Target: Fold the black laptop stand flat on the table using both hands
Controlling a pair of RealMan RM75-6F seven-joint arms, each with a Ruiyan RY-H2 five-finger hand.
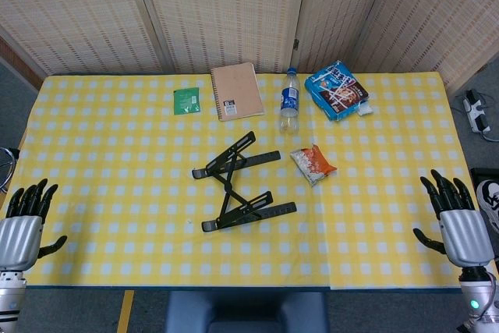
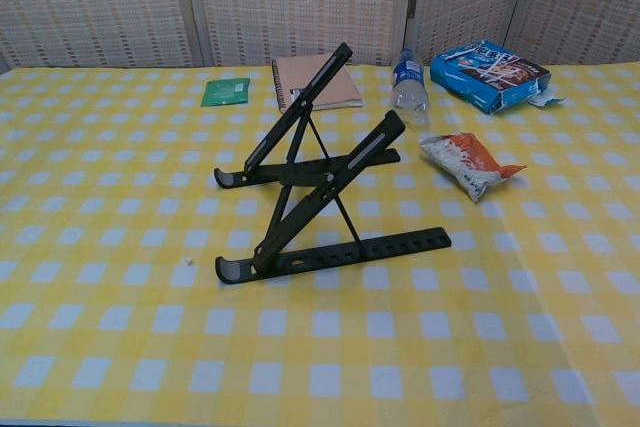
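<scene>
The black laptop stand [image 1: 238,183] [image 2: 318,192] stands unfolded at the middle of the yellow checked table [image 1: 117,193], its two support arms raised at a slant above the base rails. My left hand [image 1: 23,220] hovers at the table's near left corner, fingers apart and holding nothing. My right hand [image 1: 454,216] is at the near right edge, fingers likewise spread and empty. Both hands are far from the stand. Neither hand appears in the chest view.
Behind the stand lie a brown notebook [image 1: 237,90] [image 2: 316,80], a green packet [image 1: 187,101] [image 2: 225,92], a water bottle [image 1: 289,102] [image 2: 408,80] on its side and a blue snack bag [image 1: 337,90] [image 2: 491,73]. An orange-white snack packet [image 1: 313,164] [image 2: 464,163] lies right of the stand.
</scene>
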